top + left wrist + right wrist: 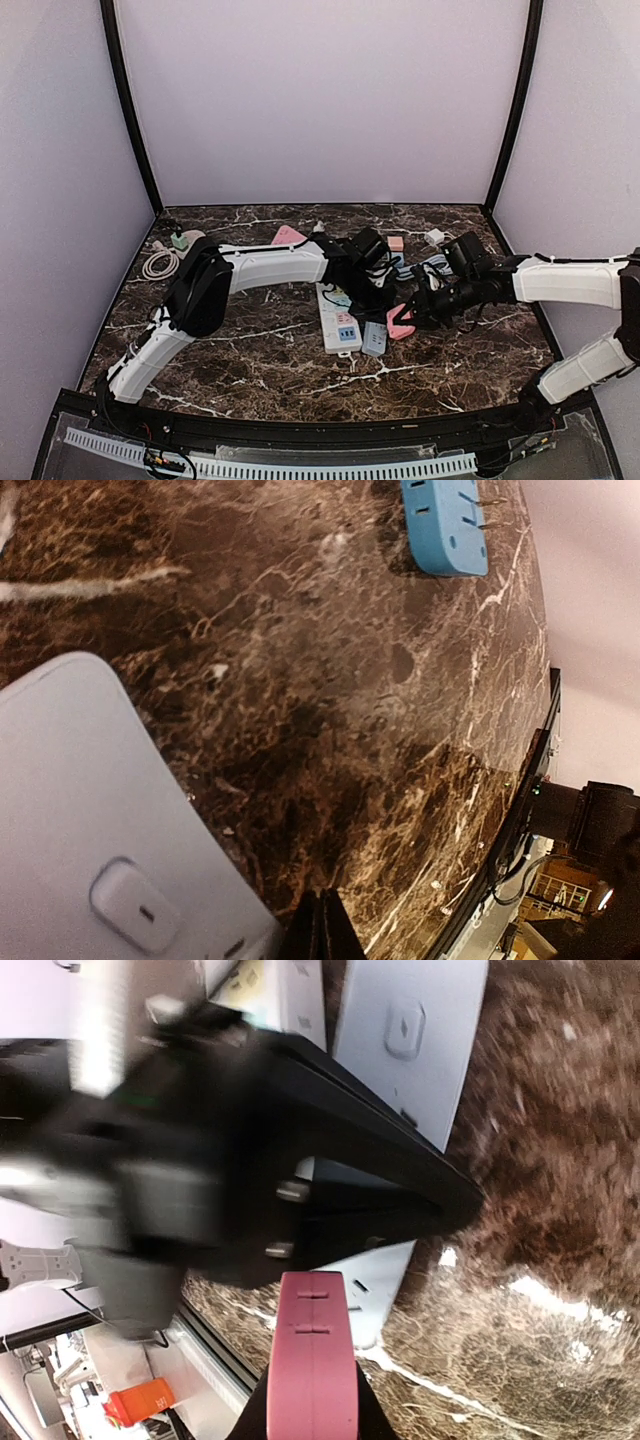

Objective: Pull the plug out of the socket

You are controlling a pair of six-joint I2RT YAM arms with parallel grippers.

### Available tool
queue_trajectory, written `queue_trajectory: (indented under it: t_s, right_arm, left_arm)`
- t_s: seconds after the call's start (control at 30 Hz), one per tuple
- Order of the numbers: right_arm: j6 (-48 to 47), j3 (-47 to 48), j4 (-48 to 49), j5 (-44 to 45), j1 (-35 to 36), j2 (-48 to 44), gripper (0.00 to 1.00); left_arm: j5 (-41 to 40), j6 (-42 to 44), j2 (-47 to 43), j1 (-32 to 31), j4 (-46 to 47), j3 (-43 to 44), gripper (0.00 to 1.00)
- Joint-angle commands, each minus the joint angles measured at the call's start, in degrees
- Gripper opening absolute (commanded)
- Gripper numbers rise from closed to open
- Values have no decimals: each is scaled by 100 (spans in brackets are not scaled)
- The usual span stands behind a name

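**Pink plug clamped in the right pincer, in the air near the strips**

Directions are as on a clock laid over the overhead view, with 12 at the far wall. Nearest to the arm bases, on the dark marble table (250, 375), lay the white power strip (338, 322). A grey-blue power strip sat just beside it at 3 o'clock.

A little farther, the right gripper (309, 1412) was stretched in from 3 o'clock. Its two fingers were clamped on the pink plug (400, 323). The plug was held in the air near the grey-blue strip, on the side away from the white strip (its pins were hidden).

The left gripper (320, 927) was at about 3 o'clock from the white strip's middle. Its fingers were pressed together with nothing between them, and its tip was close by the strip. I cannot tell if it touched.

Farthest away, a coiled white cable (158, 263) with a green plug (180, 240) lay at 10 o'clock, and some small adapters (435, 238) lay at 1 o'clock.
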Motion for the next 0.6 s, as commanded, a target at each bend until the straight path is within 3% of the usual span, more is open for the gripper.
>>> queue_trajectory:
  t_s: [0.0, 0.4, 0.57]
  right_arm:
    - [-229, 478, -144, 199, -40, -158, 0]
    - [-547, 1182, -1415, 1403, -140, -61, 0]
    - [-531, 1045, -1298, 1421, -530, -46, 0]
  left_arm:
    - [-392, 169, 349, 26, -880, -248, 3]
    - [-11, 173, -143, 197, -296, -5, 4]
    - [140, 255, -475, 220, -181, 253, 6]
